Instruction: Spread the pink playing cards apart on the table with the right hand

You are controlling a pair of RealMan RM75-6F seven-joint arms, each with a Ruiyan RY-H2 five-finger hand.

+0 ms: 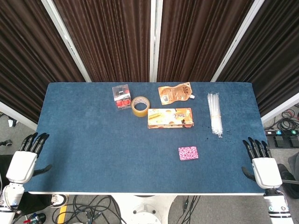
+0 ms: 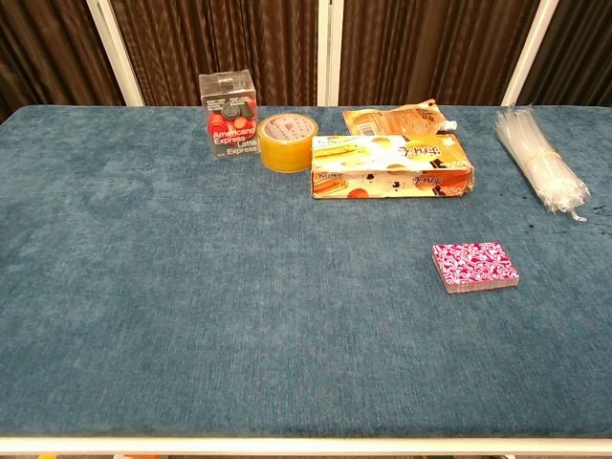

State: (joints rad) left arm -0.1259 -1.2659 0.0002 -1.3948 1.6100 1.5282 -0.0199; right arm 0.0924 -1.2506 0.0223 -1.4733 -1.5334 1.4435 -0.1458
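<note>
i see the pink playing cards in one neat stack on the blue table, in front of the long snack box and a bit to its right. my right hand is off the table's right edge, well apart from the cards, fingers spread, holding nothing. my left hand is off the left edge, also spread and holding nothing.

White-backed robot hand, black fingers
</note>
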